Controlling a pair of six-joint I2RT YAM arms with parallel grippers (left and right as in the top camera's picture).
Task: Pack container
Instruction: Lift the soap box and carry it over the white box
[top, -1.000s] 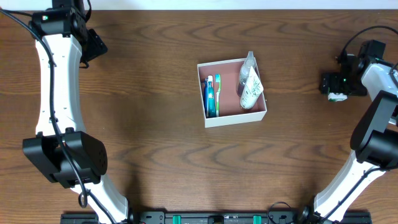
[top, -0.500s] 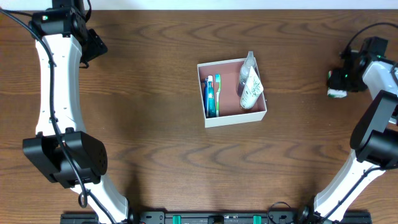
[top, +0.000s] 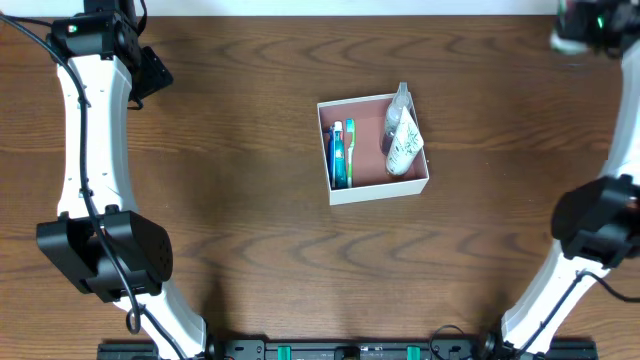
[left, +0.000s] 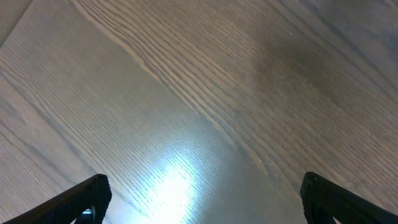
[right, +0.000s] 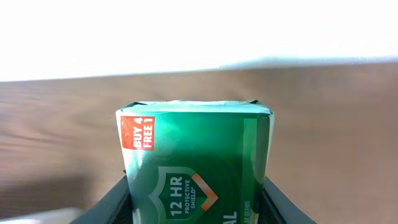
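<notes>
OVERHEAD
Table (top: 240, 200): dark wood, grain runs left-right.
Container (top: 380, 190): mid-table, a bit twd the far edge & right of centre. Square, white walls, pink inside, slightly skewed to the table edges.
Toothbrushes (top: 341, 152): blue + green, side by side inside the container, along its left wall.
Bottle (top: 398, 106): clear, inside at the container's far-right corner; cap reaches over the far wall.
Tube (top: 406, 146): white w/ green print, inside by the right wall, touching the bottle.
L gripper (top: 152, 70): near far-left corner of table, well apart from container. Jaw gap not readable from here.
R gripper (top: 585, 22): at far-right corner, by the far edge, blurred. Pale smear at its tip, can't ID it from here.

LEFT WRIST
L fingers (left: 87, 199): tips at the two bottom corners of the view, spread wide w/ nothing betw. them. Only wood grain & a patch of light glare under them.

RIGHT WRIST
Green box (right: 196, 162): upright betw. the fingers. Red "BUY 4 FREE 1" patch top-left, "12 HR PROTECTIVE SHIELD" badge below.
R fingers (right: 118, 199): dark, one against each side of the box, clamped on it.
Backgrd: blurred wood tabletop, white beyond the far edge.
</notes>
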